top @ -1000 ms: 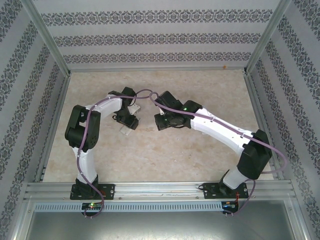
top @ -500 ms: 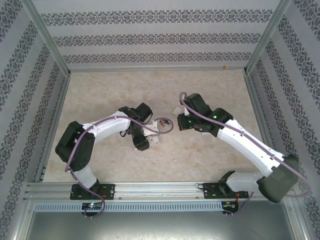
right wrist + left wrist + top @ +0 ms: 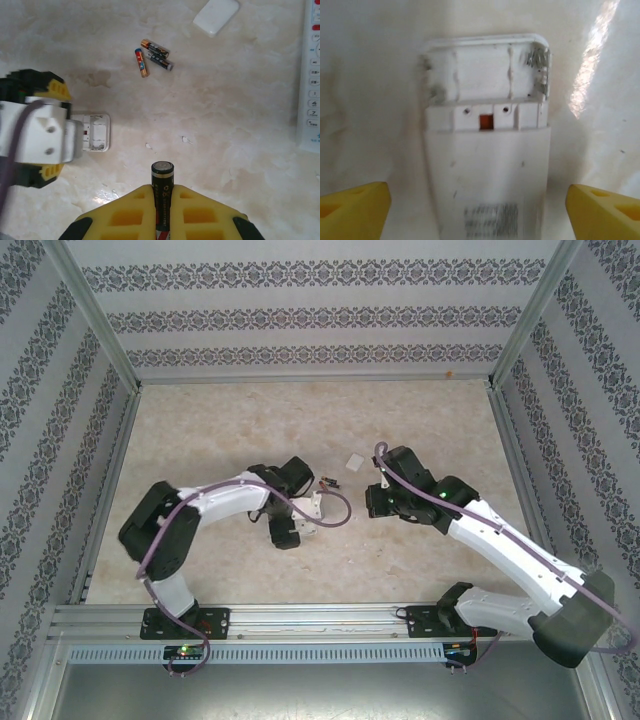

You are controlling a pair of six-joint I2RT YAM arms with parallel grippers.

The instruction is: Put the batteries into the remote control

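Found the remote control (image 3: 487, 165) lying back-up on the marbled table (image 3: 230, 420), directly beneath the left gripper (image 3: 480, 215). Noted the battery bay (image 3: 485, 75) at its far end uncovered, bare white interior exposed, with spring contacts (image 3: 537, 62) at the right wall and a small orange patch (image 3: 486, 121) just below the bay. Recorded a blurred printed label (image 3: 490, 217) on the lower back. Found the left fingers (image 3: 352, 212) spread wide, one on each side of the remote control, clear of both edges and gripping nothing.

Found the right gripper (image 3: 162, 192) pinching a battery (image 3: 162, 175) between its yellow fingers (image 3: 125, 217), held lengthwise with one end cap pointing forward, above bare table. Placed that gripper to the right of the left one in the overhead view, near but apart.

Logged loose batteries (image 3: 155, 48) in a small cluster on the table beyond both grippers, dark with orange bands, touching or nearly touching one another; could not tell which. Logged a small white cover (image 3: 216, 15) farther back, apart from the cluster. Noted a second remote (image 3: 311, 75), button side up, at the right margin of the right wrist view, cut off by the frame edge.
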